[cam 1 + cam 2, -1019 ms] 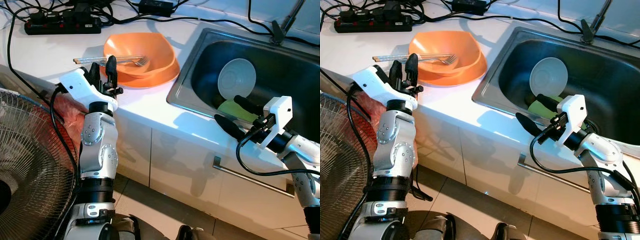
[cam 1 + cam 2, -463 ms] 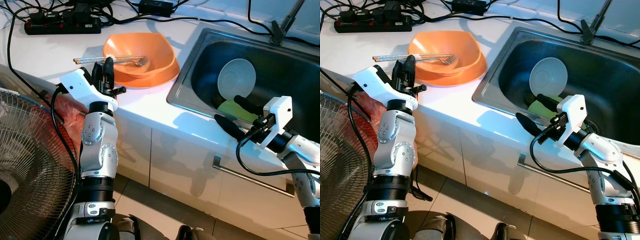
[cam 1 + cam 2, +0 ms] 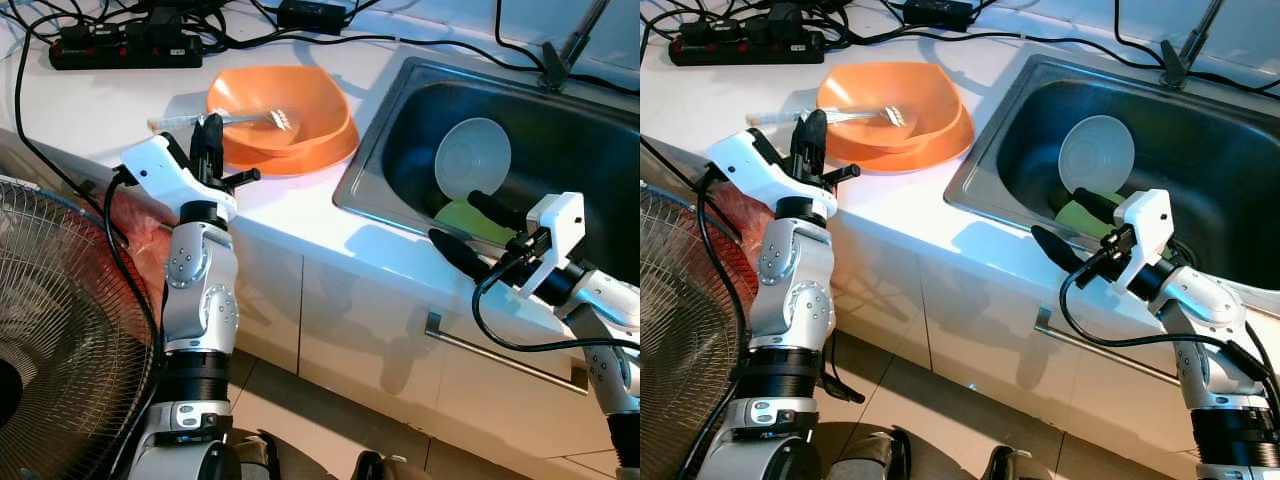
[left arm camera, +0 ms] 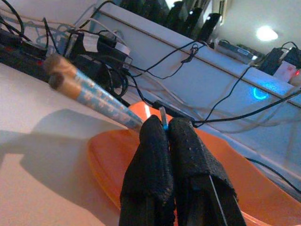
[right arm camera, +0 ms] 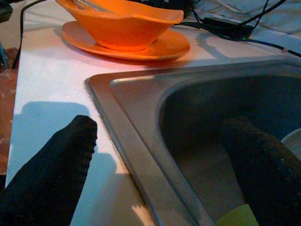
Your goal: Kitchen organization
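An orange bowl point(image 3: 300, 105) sits on an orange plate point(image 3: 325, 153) on the white counter. A pair of chopsticks point(image 3: 178, 120) and a fork point(image 3: 276, 120) lie across the bowl, both blurred. My left gripper point(image 3: 211, 128) is at the bowl's left rim, fingers pressed together on the chopsticks point(image 4: 89, 96). My right gripper point(image 3: 455, 218) hovers open over the front edge of the steel sink point(image 3: 368, 150). One finger point(image 5: 61, 160) is above the counter, the other above the basin. In the sink lie a white bowl point(image 3: 473, 155) and a green item point(image 3: 482, 230).
A black power strip point(image 3: 125, 45) and tangled cables lie along the counter's back. A standing fan point(image 3: 60, 330) is at the left beside my left arm. The faucet point(image 3: 572, 45) rises behind the sink. A cabinet handle point(image 3: 500, 350) runs below the counter front.
My left gripper's fingers, apart a second ago, have come together on the chopsticks. The chopsticks and fork have shifted and look blurred. The right arm is unchanged.
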Tool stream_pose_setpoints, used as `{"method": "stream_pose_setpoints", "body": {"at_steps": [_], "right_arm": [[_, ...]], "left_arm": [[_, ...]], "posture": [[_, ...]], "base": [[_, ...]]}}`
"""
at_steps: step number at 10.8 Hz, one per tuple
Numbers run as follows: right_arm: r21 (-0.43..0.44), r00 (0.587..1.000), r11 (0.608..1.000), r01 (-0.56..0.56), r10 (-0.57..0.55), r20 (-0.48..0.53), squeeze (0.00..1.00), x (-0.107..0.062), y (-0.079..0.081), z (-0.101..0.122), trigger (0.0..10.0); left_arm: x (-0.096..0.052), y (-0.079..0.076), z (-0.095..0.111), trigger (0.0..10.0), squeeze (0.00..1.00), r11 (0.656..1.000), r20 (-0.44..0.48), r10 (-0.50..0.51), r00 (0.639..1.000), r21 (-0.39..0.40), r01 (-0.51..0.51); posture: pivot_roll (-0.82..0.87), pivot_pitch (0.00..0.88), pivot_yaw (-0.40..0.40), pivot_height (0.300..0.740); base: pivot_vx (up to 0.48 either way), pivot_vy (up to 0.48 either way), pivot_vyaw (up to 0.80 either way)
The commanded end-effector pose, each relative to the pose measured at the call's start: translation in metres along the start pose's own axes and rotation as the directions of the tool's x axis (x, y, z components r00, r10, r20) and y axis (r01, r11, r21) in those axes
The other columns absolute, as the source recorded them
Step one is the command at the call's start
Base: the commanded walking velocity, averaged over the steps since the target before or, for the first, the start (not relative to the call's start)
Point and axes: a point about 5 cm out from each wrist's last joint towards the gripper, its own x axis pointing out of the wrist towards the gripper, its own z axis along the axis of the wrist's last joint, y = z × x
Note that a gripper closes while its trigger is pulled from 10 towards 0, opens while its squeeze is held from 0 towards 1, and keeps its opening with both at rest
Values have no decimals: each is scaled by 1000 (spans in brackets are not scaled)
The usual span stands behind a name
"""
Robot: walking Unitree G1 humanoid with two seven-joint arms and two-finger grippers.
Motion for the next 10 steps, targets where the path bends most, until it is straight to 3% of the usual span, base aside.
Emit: {"method": "stream_pose_setpoints", "body": {"at_steps": [1, 5, 6, 7, 8, 10], "right_arm": [[-18, 1000, 1000, -1, 1, -4, 0, -1, -2, 2, 10000], [-16, 1000, 1000, 3, -3, -5, 0, 0, -3, 1, 10000], [-15, 1000, 1000, 0, 0, -5, 0, 1, -2, 1, 10000], [-16, 1000, 1000, -2, 2, -7, 0, 1, -1, 1, 10000], [-16, 1000, 1000, -4, 4, -9, 0, 1, -1, 0, 10000], [-15, 1000, 1000, -5, 5, -10, 0, 2, -1, 0, 10000]], "left_arm": [[0, -3, -3, 0, 0, 1000, -13, -2, 1000, -1, 2], [-2, -9, -7, 0, 0, 1000, -28, -28, 999, -8, 27], [-3, -16, -12, 6039, 0, 996, -65, -82, 994, -31, 80], [-5, -23, -15, 10000, 0, 991, -91, -134, 987, -44, 130], [-8, -36, -20, 10000, 0, 974, -130, -225, 966, -68, 218], [-11, -48, -19, 10000, 0, 952, -139, -304, 943, -93, 293]], "posture": [[22, 159, -54, 740], [22, 160, -54, 740], [27, 164, -55, 740], [27, 164, -55, 740], [27, 167, -56, 740], [27, 167, -55, 740]], "base": [[0, 0, 0], [0, 0, 0], [0, 0, 0], [0, 0, 0], [0, 0, 0], [0, 0, 0]]}}
